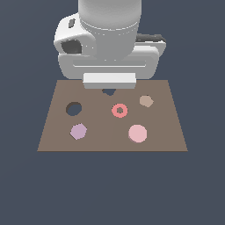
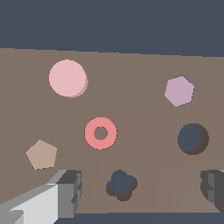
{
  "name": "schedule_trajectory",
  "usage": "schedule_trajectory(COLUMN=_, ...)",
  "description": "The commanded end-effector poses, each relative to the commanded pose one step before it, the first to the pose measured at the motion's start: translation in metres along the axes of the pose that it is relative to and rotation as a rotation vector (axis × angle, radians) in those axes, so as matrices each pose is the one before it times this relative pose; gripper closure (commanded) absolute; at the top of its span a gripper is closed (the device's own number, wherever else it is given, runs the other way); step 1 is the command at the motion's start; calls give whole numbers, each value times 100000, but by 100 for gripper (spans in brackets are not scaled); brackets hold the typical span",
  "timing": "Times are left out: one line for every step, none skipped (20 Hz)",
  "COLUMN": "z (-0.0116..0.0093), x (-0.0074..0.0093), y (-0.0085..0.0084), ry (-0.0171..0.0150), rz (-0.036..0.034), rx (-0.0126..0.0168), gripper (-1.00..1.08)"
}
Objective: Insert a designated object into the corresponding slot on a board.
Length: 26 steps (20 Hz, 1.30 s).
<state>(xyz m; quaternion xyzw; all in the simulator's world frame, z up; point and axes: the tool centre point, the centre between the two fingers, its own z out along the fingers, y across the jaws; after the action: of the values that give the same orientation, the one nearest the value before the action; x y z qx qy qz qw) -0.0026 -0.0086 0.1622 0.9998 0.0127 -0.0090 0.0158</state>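
The disc (image 1: 137,133), flat, solid, pale pink, lies on the board (image 1: 57,132); hand (image 2: 142,192) spread wide.

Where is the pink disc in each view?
Exterior view: the disc lies on the board, near its front edge, toward the exterior view's right.
Wrist view: the disc lies on the board, clear of the fingers.
Shared landmark: the ring, its nearest neighbour in both.

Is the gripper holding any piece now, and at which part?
Nothing is held. The gripper is open and empty; the pink disc lies on the board.
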Motion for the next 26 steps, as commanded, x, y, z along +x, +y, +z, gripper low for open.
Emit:
schedule_trajectory(z=0, x=0, y=1, ry=0, rz=0, rx=0, gripper=-92)
schedule_trajectory(z=8, x=4, y=-2, ry=1, rz=69, rx=2, gripper=-92)
schedule_trajectory(z=27, x=15, y=-37, ry=1, rz=154, rx=8, gripper=-92)
schedule_trajectory(z=45, x=24, y=-56, ry=2, rz=267, rx=14, gripper=-92)
schedule_trajectory(z=63, x=34, y=-68, ry=3, rz=390, rx=20, gripper=-92)
schedule_trajectory(z=82, x=44, y=-94, ry=4, rz=492, rx=25, gripper=-92)
schedule_trajectory(z=100, x=53, y=-111, ry=5, rz=609, rx=31, gripper=-92)
schedule_trajectory(z=118, x=64, y=-132, ry=6, rz=720, rx=37, gripper=-92)
schedule_trajectory(z=137, x=74, y=-154, ry=7, rz=830, rx=43, gripper=-92)
schedule_trajectory(z=156, x=84, y=-174, ry=8, rz=946, rx=48, gripper=-92)
schedule_trajectory(z=175, x=94, y=-194, ry=9, rz=1062, rx=54, gripper=-92)
schedule_trajectory(z=194, x=105, y=-216, ry=10, rz=1176, rx=60, gripper=-92)
schedule_trajectory(z=213, x=116, y=-239, ry=11, rz=1292, rx=66, gripper=-92)
schedule_trajectory(z=233, x=127, y=-261, ry=12, rz=1412, rx=72, gripper=-92)
schedule_trajectory(z=253, x=139, y=-283, ry=13, rz=1533, rx=79, gripper=-92)
schedule_trajectory(z=273, x=151, y=-305, ry=15, rz=1656, rx=85, gripper=-92)
schedule_trajectory(z=294, x=163, y=-328, ry=16, rz=1781, rx=91, gripper=-92)
schedule_trajectory(z=315, x=176, y=-352, ry=17, rz=1909, rx=98, gripper=-92)
schedule_trajectory(z=336, x=189, y=-375, ry=19, rz=2041, rx=105, gripper=-92)
schedule_trajectory(z=358, x=202, y=-400, ry=21, rz=2174, rx=112, gripper=-92)
schedule_trajectory(z=379, x=216, y=-422, ry=23, rz=2302, rx=119, gripper=-92)
schedule_trajectory(z=397, x=228, y=-443, ry=24, rz=2409, rx=126, gripper=-92)
schedule_trajectory(z=412, x=238, y=-459, ry=26, rz=2501, rx=131, gripper=-92)
schedule_trajectory(z=424, x=247, y=-473, ry=27, rz=2577, rx=136, gripper=-92)
schedule_trajectory(z=434, x=256, y=-484, ry=28, rz=2642, rx=140, gripper=-92)
schedule_trajectory(z=442, x=264, y=-493, ry=29, rz=2695, rx=144, gripper=-92)
